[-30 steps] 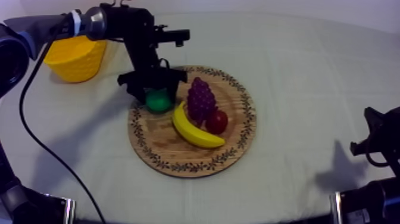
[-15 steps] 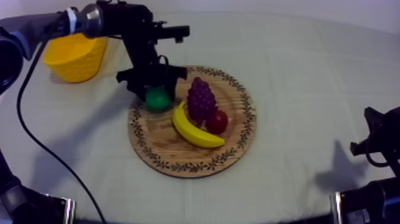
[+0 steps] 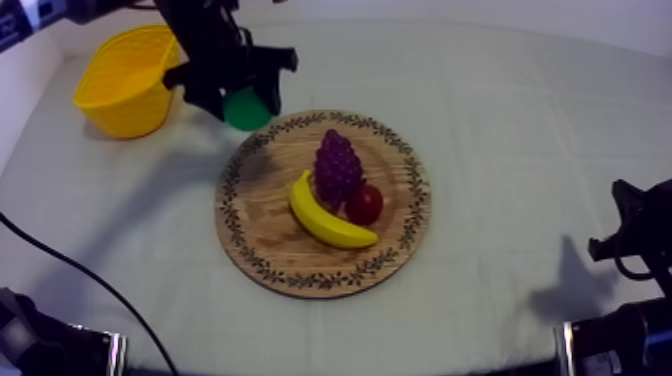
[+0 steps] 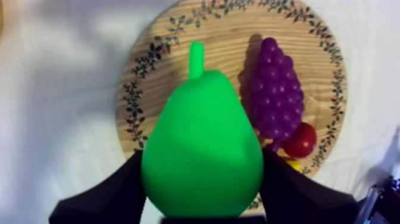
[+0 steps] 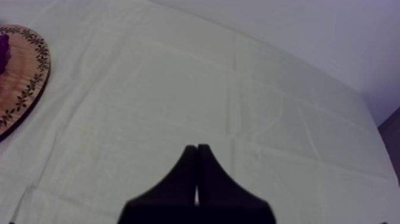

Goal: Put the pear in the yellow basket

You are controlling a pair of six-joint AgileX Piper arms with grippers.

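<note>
Left gripper point(image 3: 238, 95): closed on the pear point(image 4: 202, 149), one finger on each side of its wide belly and the stem pointing away from the wrist. Gripping the broadest part probably keeps it from slipping.
Pear: off the board point(image 3: 280, 255) and held in the air just past the rim on the basket's side. It is not yet over the basket point(image 3: 120, 118).
Basket: near the pear, mouth open and ready to take a drop.
Board: holds the grapes point(image 3: 337, 165), banana point(image 3: 325, 215) and red fruit point(image 3: 364, 204), bunched together and apart from the pear, so the carry looks unobstructed.
Right gripper point(image 5: 196, 179): fingers pressed together on nothing, well away from the board, probably parked out of the way.
</note>
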